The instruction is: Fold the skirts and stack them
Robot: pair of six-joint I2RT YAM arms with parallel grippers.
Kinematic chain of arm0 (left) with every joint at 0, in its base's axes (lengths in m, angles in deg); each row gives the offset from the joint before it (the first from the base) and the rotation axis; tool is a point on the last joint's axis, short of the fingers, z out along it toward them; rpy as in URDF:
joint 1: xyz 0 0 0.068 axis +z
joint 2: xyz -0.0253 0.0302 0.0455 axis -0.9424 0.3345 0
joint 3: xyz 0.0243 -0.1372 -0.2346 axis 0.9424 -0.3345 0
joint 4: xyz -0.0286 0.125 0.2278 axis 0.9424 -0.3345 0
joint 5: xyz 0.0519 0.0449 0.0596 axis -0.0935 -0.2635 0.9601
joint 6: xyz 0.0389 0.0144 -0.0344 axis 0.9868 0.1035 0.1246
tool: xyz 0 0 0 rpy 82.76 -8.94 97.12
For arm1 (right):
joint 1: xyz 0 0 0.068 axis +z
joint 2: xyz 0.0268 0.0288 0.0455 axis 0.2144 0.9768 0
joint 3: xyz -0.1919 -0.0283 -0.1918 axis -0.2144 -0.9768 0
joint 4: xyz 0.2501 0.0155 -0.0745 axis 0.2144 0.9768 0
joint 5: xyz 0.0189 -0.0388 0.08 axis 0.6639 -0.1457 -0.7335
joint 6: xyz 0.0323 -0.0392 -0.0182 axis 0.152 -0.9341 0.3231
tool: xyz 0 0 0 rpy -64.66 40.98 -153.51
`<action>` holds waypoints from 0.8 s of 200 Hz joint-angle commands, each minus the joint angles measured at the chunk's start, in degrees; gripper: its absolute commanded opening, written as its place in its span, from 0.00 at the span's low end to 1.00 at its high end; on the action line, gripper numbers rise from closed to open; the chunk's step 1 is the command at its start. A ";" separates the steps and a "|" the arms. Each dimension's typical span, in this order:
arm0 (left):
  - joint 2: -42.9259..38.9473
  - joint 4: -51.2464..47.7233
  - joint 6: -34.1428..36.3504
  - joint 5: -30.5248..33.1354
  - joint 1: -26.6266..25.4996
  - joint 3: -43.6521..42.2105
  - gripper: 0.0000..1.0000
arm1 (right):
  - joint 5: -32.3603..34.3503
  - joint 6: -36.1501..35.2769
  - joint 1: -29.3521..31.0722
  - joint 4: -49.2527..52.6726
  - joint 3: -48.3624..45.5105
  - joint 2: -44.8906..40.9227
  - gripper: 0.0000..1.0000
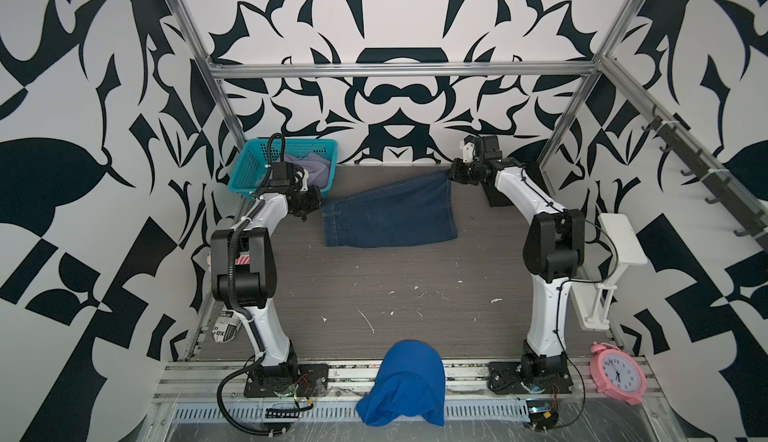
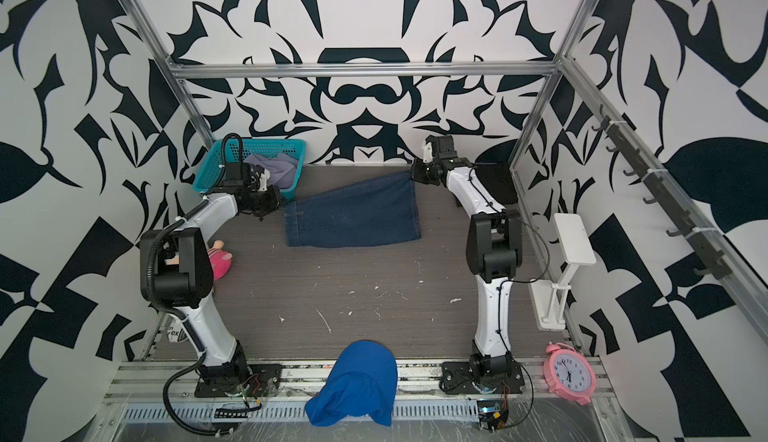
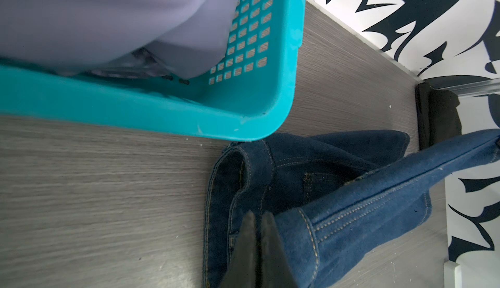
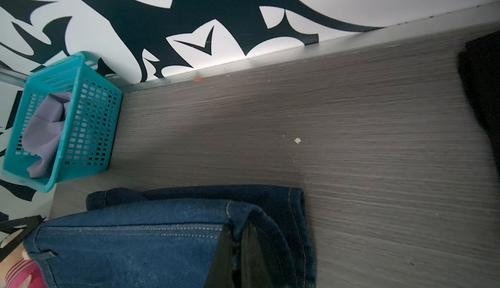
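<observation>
The denim skirt (image 1: 390, 215) is dark blue with pale stitching; lavender skirt (image 1: 318, 170), black skirt (image 4: 484, 89), teal basket (image 1: 249, 165), grey woodgrain table (image 1: 374, 286), pink clock (image 1: 619, 373).

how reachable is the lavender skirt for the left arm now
Probably not yet: the left gripper is shut on the denim skirt. The basket sits beside it, open-topped, lavender skirt uncovered, so likely yes after letting go.

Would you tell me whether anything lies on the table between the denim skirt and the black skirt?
Nothing visible does. Only bare table lies between the denim skirt, pinched by the left gripper and right gripper, and the black skirt in the far right corner.
</observation>
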 commanded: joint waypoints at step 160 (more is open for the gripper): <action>-7.43 -5.41 2.62 10.68 -5.87 3.05 0.42 | 3.16 1.07 4.30 0.98 -7.60 -13.43 0.18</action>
